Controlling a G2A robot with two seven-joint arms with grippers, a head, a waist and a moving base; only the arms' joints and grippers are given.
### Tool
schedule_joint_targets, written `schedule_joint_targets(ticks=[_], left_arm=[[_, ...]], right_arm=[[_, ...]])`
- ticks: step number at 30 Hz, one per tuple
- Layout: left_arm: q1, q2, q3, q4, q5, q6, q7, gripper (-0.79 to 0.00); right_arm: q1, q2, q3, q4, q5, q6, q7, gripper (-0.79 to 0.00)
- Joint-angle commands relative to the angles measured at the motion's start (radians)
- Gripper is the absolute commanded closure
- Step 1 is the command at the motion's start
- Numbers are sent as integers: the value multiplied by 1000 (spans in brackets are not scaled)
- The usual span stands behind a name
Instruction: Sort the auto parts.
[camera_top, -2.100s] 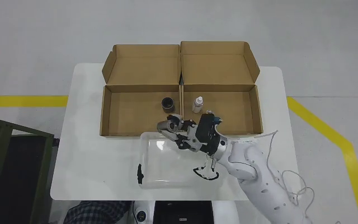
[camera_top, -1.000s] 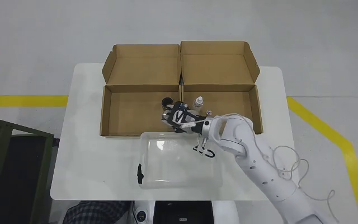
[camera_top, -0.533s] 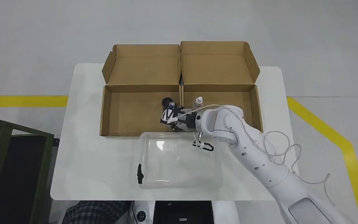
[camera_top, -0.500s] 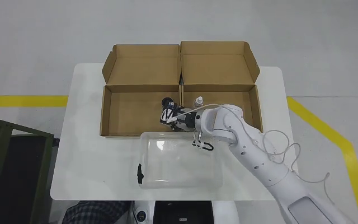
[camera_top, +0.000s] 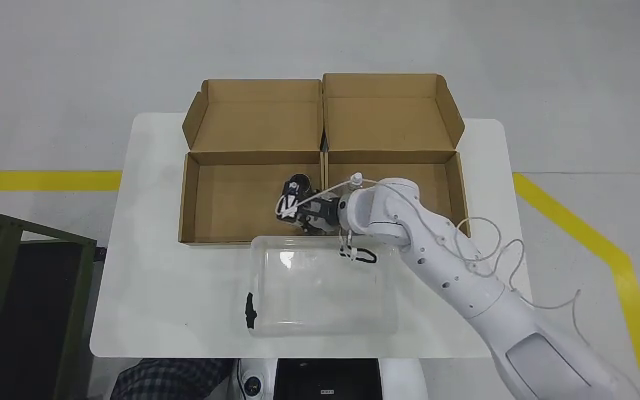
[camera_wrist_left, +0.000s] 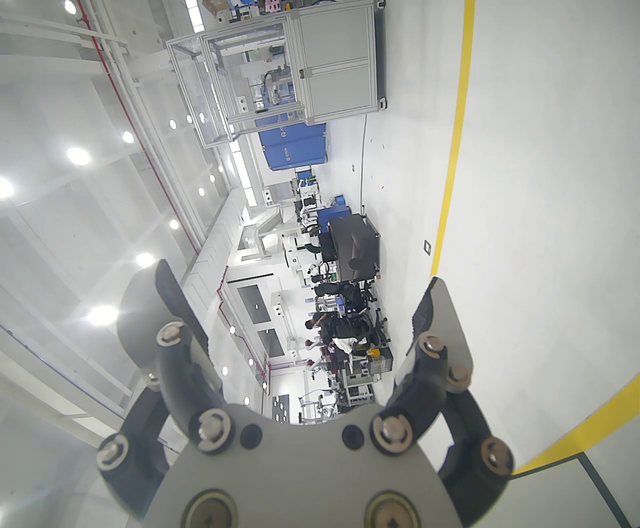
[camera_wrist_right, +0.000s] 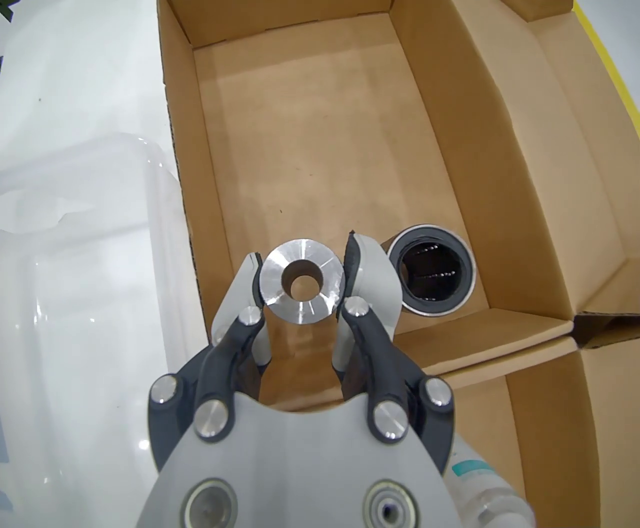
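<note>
One silver metal ring (camera_wrist_right: 325, 272) is clamped by its rim between the two fingers of the right gripper (camera_wrist_right: 304, 262), with its bore turned toward the wrist camera. The jaws are closed on it from both sides. It is held over the floor of the left cardboard box (camera_wrist_right: 310, 125), just beside a black-rimmed cylindrical bearing (camera_wrist_right: 432, 282) standing on end near the box's corner — whether ring and floor touch cannot be told. The grip is given by the right wrist view, the layout by the top view: a right cardboard box (camera_top: 456, 200) adjoining, a small white bottle (camera_top: 354, 180) in it, and a clear plastic container (camera_top: 320, 295) in front of both on the white table (camera_top: 150, 250). The left gripper (camera_wrist_left: 300, 290) is seen with its fingers wide apart and nothing between them — pointed at the hall.
</note>
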Motion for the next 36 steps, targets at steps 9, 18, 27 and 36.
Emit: schedule_joint_targets(ticks=[9, 18, 27, 36], left_arm=[[0, 0, 0, 0, 0, 0, 0, -785], [0, 0, 0, 0, 0, 0, 0, -785], [0, 0, 0, 0, 0, 0, 0, -785], [0, 0, 0, 0, 0, 0, 0, -785]], right_arm=[[34, -20, -29, 68, 19, -3, 10, 0], [55, -32, -43, 93, 21, -4, 35, -22], [58, -37, -43, 98, 23, -6, 51, -172], [50, -39, -38, 86, 28, -5, 60, -240]])
